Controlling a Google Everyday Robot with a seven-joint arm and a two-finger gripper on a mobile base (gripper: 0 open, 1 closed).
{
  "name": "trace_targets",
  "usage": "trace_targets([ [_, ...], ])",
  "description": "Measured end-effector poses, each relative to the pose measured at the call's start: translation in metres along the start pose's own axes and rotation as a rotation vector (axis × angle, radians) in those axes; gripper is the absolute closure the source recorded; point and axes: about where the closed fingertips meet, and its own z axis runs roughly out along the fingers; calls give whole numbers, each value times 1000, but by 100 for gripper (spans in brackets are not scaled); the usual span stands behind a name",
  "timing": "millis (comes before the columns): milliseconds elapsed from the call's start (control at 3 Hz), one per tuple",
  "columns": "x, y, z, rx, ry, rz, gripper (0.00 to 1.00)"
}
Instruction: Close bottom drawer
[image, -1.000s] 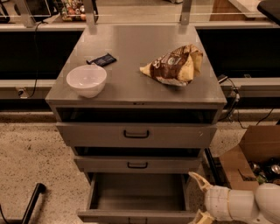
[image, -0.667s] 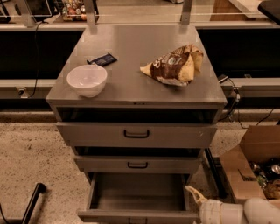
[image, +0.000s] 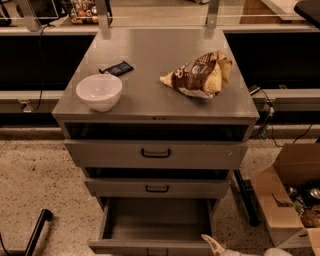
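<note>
The bottom drawer (image: 156, 219) of the grey metal cabinet is pulled out. Its plain grey inside is empty and its low front panel (image: 150, 246) lies at the picture's bottom edge. My gripper (image: 214, 245) shows only as a cream tip at the bottom edge, just beside the drawer's front right corner. The pale arm (image: 276, 251) trails off to the right. Whether the gripper touches the drawer is not visible.
The top drawer (image: 156, 153) and middle drawer (image: 157, 188) stand slightly ajar. On the cabinet top are a white bowl (image: 99, 91), a chip bag (image: 197, 75) and a dark packet (image: 116, 68). An open cardboard box (image: 292, 200) sits on the floor at right, and a black bar (image: 36, 233) at left.
My gripper and arm have dropped lower and slightly left, now mostly below the picture's edge. The bottom drawer stays pulled out as before.
</note>
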Motion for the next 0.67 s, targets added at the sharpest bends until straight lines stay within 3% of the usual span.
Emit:
trace_targets([
  [333, 0, 0, 0, 0, 0, 0, 0],
  [667, 18, -6, 24, 3, -14, 8, 18],
])
